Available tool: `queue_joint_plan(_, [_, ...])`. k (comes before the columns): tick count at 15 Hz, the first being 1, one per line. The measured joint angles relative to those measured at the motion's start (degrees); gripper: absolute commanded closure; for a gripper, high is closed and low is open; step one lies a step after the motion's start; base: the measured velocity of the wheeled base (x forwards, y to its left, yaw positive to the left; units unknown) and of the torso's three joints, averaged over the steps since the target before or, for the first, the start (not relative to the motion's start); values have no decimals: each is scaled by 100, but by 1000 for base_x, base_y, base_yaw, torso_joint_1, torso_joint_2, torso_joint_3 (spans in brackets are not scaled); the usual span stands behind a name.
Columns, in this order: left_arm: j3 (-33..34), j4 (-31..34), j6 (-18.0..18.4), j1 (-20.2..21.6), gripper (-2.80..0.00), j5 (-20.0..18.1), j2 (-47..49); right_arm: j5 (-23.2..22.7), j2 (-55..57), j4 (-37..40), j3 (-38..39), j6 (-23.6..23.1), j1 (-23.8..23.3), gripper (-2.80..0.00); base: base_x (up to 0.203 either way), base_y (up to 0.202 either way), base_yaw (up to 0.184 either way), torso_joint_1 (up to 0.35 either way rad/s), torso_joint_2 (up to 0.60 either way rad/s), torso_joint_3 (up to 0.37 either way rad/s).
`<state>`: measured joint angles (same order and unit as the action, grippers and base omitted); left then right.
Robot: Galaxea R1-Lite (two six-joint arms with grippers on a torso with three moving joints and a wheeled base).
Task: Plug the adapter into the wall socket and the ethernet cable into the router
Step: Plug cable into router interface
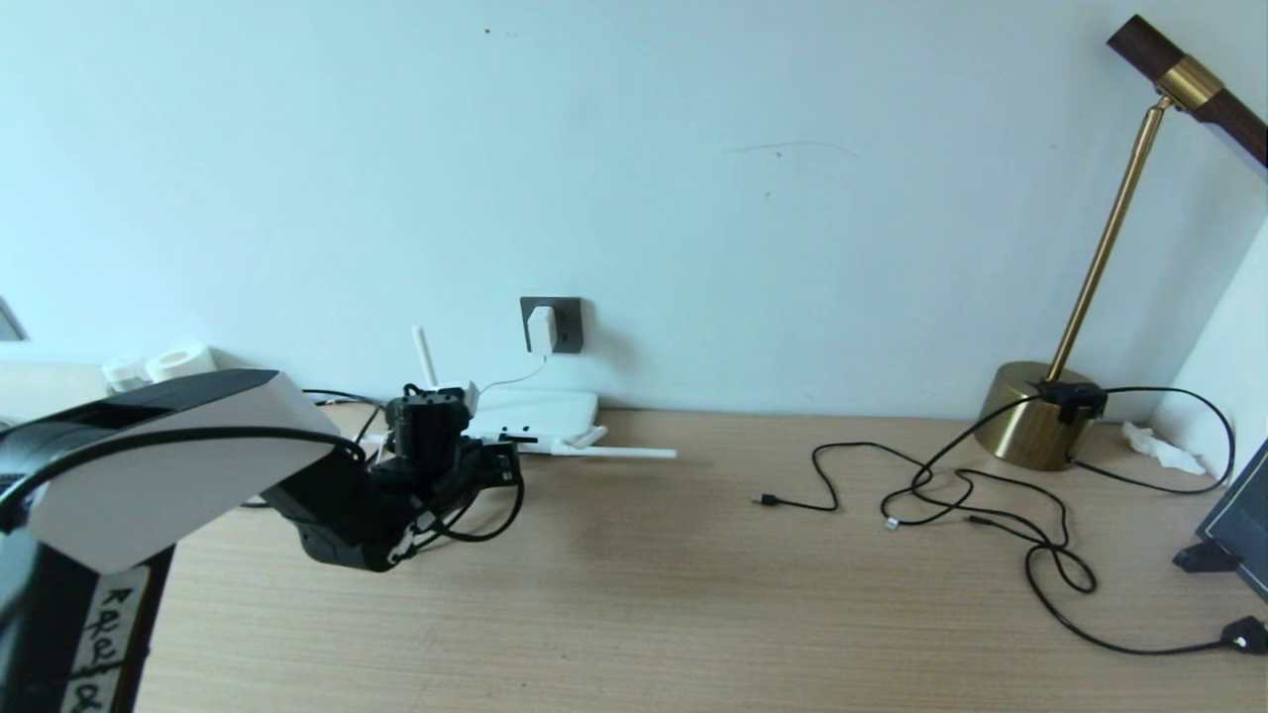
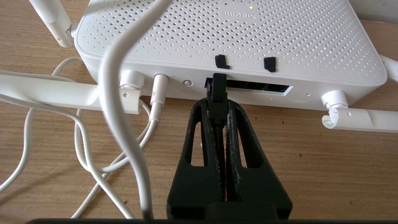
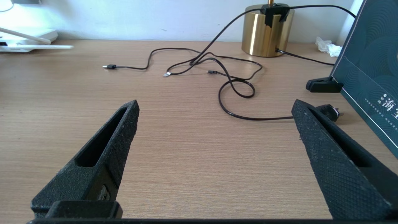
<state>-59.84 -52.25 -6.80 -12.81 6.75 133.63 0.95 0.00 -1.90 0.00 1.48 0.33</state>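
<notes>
The white adapter [image 1: 541, 329] sits in the dark grey wall socket [image 1: 565, 325], and its thin cord hangs down to the router [image 1: 540, 410]. In the left wrist view my left gripper [image 2: 218, 105] is shut on the black plug of the ethernet cable [image 2: 218, 90]. The plug's tip is at the left end of the router's [image 2: 230, 34] dark port row [image 2: 258, 88]. In the head view the left gripper [image 1: 500, 458] is at the router's front left, with the black cable looping below it [image 1: 495, 523]. My right gripper [image 3: 216, 105] is open over bare desk.
White cords [image 2: 124, 112] and the stick antennas [image 2: 62, 93] lie beside the ports. Thin black cables [image 1: 951, 495] sprawl across the right of the desk, next to a brass lamp base [image 1: 1025, 424], a tissue [image 1: 1161, 446] and a dark standing board [image 1: 1238, 525].
</notes>
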Motion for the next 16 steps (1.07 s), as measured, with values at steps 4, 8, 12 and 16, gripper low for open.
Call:
queue_joint_plan(4, [350,17,-9,-9,0,-95,-290,-1,0,0,0,0,-2,-280,0,0,0,0,0,0])
queue_joint_plan(8, [622,-207,-2,-27,0,-112,-441,1,0,1,0,1,-2,-280,0,0,0,0,0,0])
queue_joint_plan(12, [871,-340,19,-52,0,-117,-578,1,0,1,0,-1,-2,-280,0,0,0,0,0,0])
queue_joint_plan(16, [822,-289,27,-55,0,-180,-537,1,0,1,0,1,-2,-280,0,0,0,0,0,0])
